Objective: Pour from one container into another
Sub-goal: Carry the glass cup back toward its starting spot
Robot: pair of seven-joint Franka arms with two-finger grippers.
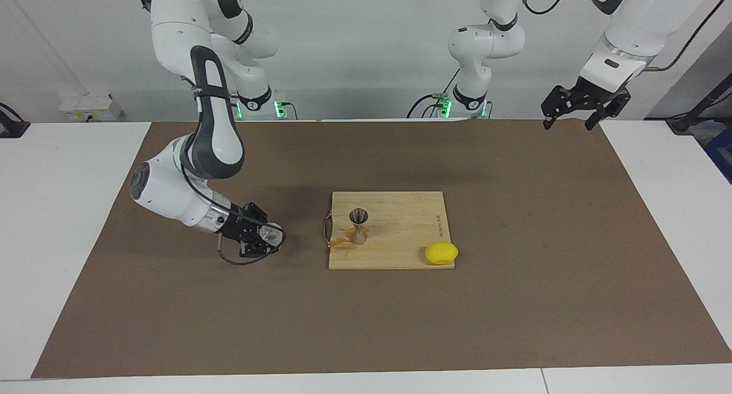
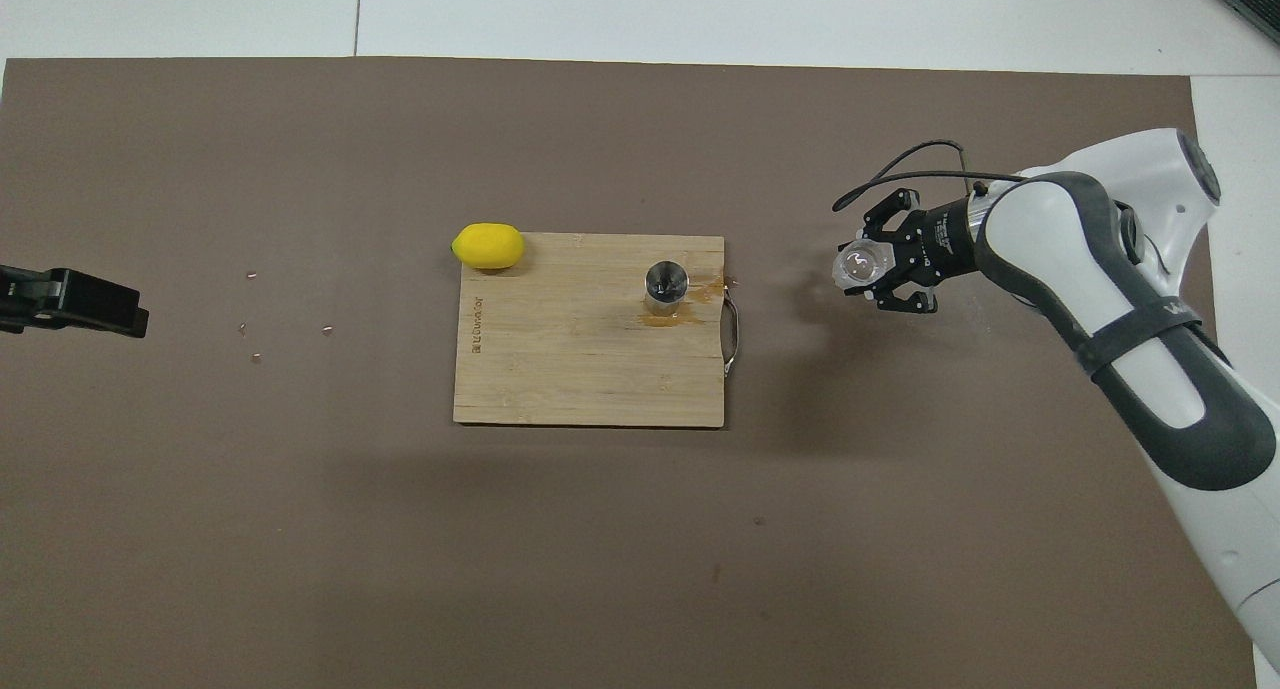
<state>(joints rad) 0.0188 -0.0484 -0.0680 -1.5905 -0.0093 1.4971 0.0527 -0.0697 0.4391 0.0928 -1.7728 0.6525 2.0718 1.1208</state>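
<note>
On my screens the landmark is the pale bamboo cutting board (image 1: 394,229) with its metal handle at the right arm's end, lying on the brown mat (image 1: 514,302) that covers the white surface (image 1: 63,222). The small silvery hourglass-shaped metal jigger (image 1: 358,225) stands upright on the board, near the handle edge. The overhead view lets me look into its round mouth and shows an amber wet stain (image 2: 706,290) on the wood between the jigger and the handle; the facing view gives me the narrow waist instead.

My right gripper (image 1: 264,238) is off the board, toward the right arm's end of the surface, low over the mat and pointing mostly down, at a tilt. It is clamped on the small clear ribbed glass cup (image 1: 270,233), which is nearly upright, leaning somewhat. From overhead I see the cup as a bright disc at the gripper's tip; only the facing view shows how close it hangs to the mat.

A yellow lemon (image 1: 441,253) sits at the board's corner farthest from the robots, toward the left arm's end, touching the board.

My left gripper (image 1: 573,118) waits high over the mat's edge, well apart from the board, fingers spread wide and holding nothing; overhead only its dark tip shows.
</note>
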